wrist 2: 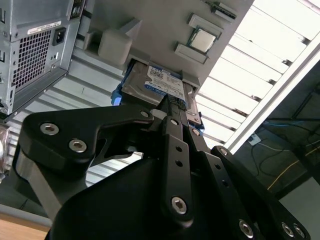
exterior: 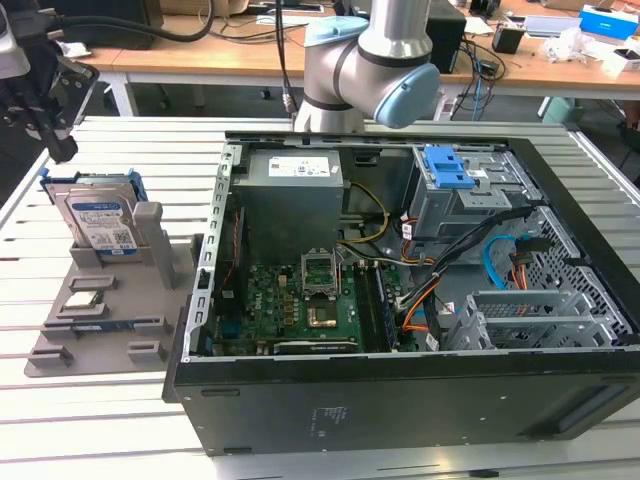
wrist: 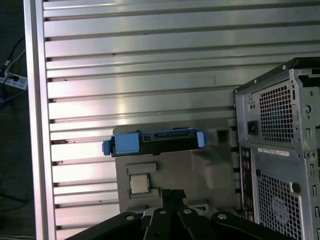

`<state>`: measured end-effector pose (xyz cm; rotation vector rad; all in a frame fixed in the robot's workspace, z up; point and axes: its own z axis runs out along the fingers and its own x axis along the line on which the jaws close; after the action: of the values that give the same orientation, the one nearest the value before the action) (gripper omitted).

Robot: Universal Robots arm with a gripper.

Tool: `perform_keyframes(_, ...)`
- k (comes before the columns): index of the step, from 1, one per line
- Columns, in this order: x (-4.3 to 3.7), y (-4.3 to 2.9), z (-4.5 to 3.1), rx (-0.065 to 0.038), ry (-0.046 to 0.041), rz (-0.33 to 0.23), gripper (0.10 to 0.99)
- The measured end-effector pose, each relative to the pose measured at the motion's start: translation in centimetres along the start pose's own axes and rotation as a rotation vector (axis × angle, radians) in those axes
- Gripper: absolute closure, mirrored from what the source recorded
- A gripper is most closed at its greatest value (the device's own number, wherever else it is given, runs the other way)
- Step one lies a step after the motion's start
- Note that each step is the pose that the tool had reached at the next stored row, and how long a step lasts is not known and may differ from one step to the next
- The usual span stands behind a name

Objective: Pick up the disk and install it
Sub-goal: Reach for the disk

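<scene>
**Print in view: labels present, none readable**

- The disk (exterior: 88, 192) stands in the grey holder (exterior: 120, 292). Its white-and-blue label (exterior: 100, 224) carries lines of print too fine to read. In the second wrist view the label (wrist 2: 165, 80) shows only blurred blocks.
- A white sticker (exterior: 305, 168) sits on the power supply (exterior: 290, 215); illegible.
- A strip sticker (wrist 2: 44, 27) (wrist: 272, 151) on the computer case (exterior: 420, 395) rear appears in both wrist views; unreadable.
- Pale marks (exterior: 328, 413) on the case's near wall can't be made out.

My gripper (exterior: 58, 140) hangs just above the disk (exterior: 100, 222), which stands leaning in a slot at the fixture's (exterior: 110, 340) end nearest the gripper. Beyond the disk from the gripper, a processor chip (wrist: 139, 183) lies in a fixture pocket. The fixture rests on the worktop (exterior: 100, 420), beside the open computer case (exterior: 400, 400).
</scene>
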<state>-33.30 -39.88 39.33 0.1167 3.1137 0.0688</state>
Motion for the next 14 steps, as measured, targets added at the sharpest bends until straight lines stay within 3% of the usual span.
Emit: perform_keyframes(14, 2.43, -0.18, -0.06, 0.000, 0.0000, 0.000, 0.980)
